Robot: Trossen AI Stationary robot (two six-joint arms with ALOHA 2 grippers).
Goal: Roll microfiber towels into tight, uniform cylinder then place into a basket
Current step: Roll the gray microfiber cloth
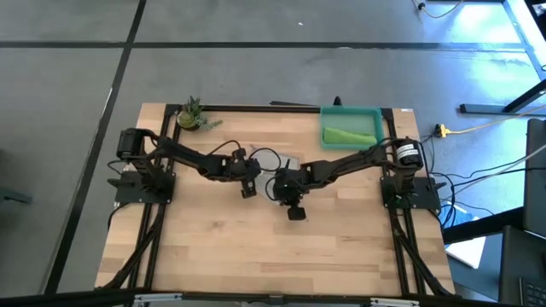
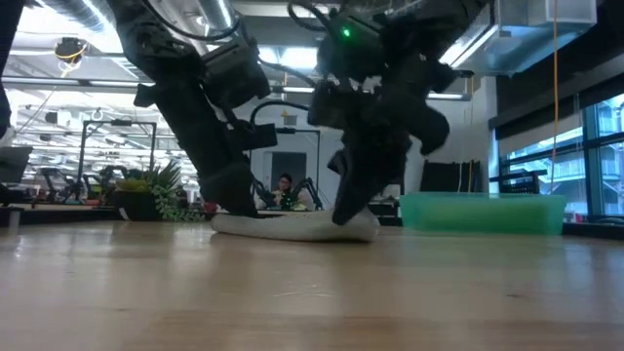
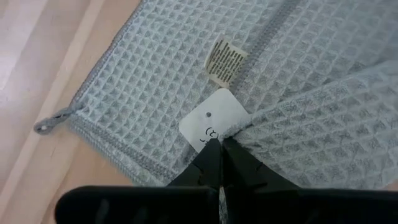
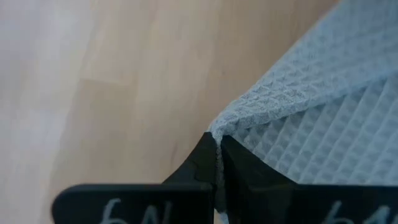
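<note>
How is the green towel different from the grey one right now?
The green towel lies rolled up in the basket; the grey towel lies on the table between the arms. Nothing touches the green one, while the left gripper and right gripper each pinch the grey one's folded edge.
</note>
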